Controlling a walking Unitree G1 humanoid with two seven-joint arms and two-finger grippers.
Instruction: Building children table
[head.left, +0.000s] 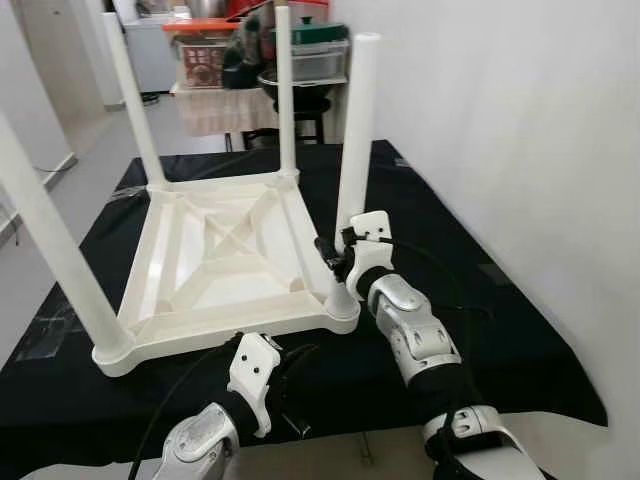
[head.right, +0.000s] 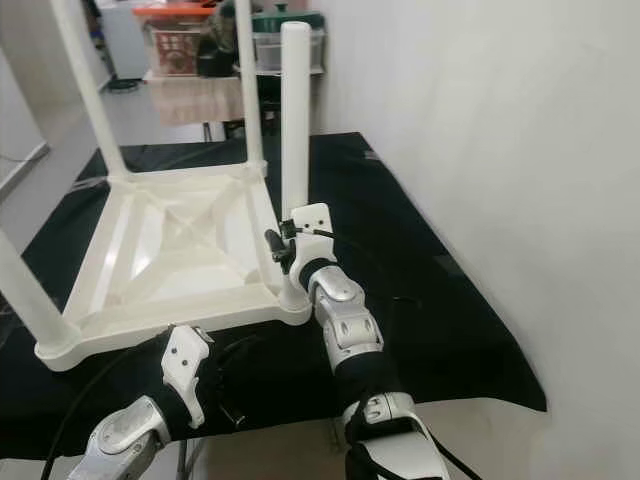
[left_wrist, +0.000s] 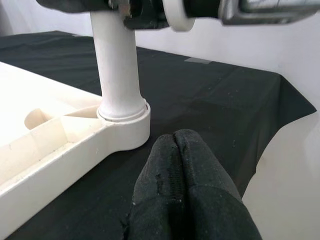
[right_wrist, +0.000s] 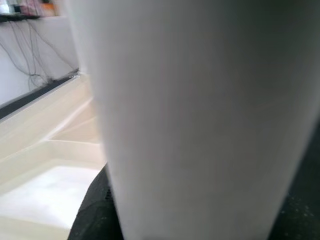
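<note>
A black cloth (head.left: 520, 340) is covering the work table beside a white wall (head.left: 520, 120), and farther back a cluttered shelf (head.left: 215, 60) with boxes and containers is standing in the room. The white plastic children table (head.left: 235, 255) is lying upside down on the cloth, its underside ribs facing up and its four legs pointing upward.

The right tool (head.left: 338, 262) is closing its black fingers around the near-right leg (head.left: 355, 130), low on the shaft just above the corner socket (left_wrist: 125, 120). In the right wrist view that leg is sitting so close that the picture is blurring into a pale column, with the table's underside beyond it.

The left tool (left_wrist: 182, 190) is hovering low over the cloth just in front of the table's near edge, pressed shut with its two black fingers together and holding nothing. It is pointing toward the same corner socket, near it but not touching.

The near-left leg (head.left: 55, 250) is cut off by the picture edge, and the right tool's fingertips are hard to make out behind the leg.
</note>
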